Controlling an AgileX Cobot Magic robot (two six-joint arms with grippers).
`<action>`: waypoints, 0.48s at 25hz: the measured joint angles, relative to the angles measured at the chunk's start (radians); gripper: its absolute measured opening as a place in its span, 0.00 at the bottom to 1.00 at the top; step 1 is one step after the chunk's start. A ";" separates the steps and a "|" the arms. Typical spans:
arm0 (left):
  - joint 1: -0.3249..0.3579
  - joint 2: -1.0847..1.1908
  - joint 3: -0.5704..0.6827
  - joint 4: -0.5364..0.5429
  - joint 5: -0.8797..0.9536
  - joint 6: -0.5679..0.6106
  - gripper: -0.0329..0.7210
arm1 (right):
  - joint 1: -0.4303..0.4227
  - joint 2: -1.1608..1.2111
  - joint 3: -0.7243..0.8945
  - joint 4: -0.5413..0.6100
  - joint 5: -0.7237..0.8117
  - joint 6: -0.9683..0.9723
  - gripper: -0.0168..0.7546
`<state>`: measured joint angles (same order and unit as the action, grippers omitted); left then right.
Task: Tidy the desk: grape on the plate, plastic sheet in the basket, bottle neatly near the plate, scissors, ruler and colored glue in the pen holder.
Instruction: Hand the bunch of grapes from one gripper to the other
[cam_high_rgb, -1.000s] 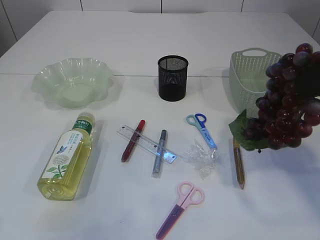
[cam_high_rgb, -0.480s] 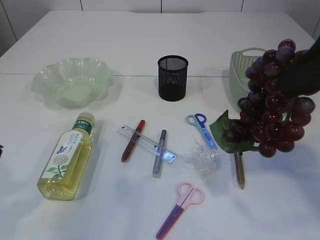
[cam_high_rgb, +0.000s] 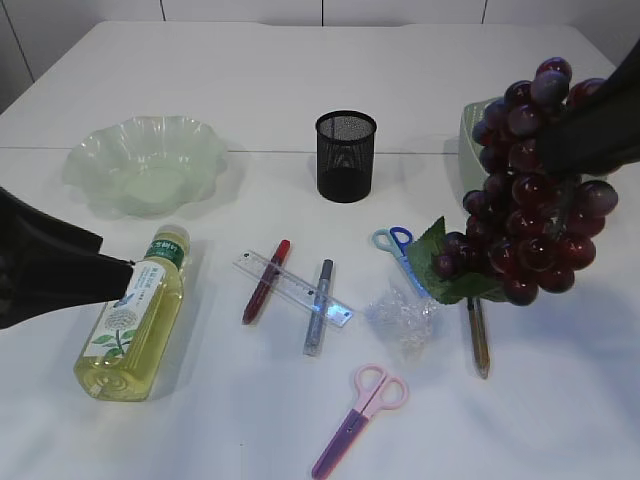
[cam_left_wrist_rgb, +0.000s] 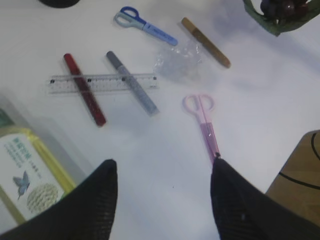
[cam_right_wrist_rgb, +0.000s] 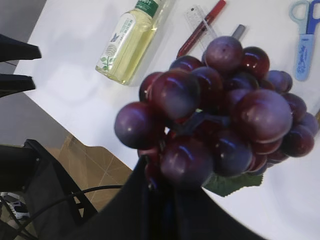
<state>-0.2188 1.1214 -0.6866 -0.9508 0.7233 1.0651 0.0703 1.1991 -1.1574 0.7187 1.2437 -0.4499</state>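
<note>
Grapes (cam_high_rgb: 527, 215) have risen and drifted left, pinched in the right fingers (cam_right_wrist_rgb: 160, 187) above the worktop (cam_high_rgb: 300, 90). Left fingers (cam_left_wrist_rgb: 162, 200), newly arrived, are spread beside the bottle (cam_high_rgb: 132, 315). Plate (cam_high_rgb: 146, 165) lies far left.

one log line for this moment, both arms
right gripper: shut on grape bunch, held above table | left gripper: open, beside bottle | plate: empty

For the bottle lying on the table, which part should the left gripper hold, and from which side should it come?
Probably the middle of the bottle, from above, fingers across its width. It lies on its side, cap toward the plate, and the open left gripper hovers just beside it.
</note>
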 joint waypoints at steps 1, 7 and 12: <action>0.000 0.021 0.000 -0.039 -0.002 0.047 0.62 | 0.002 0.000 0.000 0.010 0.000 -0.012 0.10; -0.002 0.145 0.000 -0.260 -0.016 0.303 0.62 | 0.097 0.007 0.000 0.022 0.000 -0.086 0.10; -0.004 0.156 -0.033 -0.337 -0.022 0.360 0.63 | 0.180 0.032 0.000 0.038 -0.051 -0.124 0.10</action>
<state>-0.2230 1.2775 -0.7196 -1.2876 0.7016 1.4246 0.2502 1.2314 -1.1574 0.7567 1.1926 -0.5735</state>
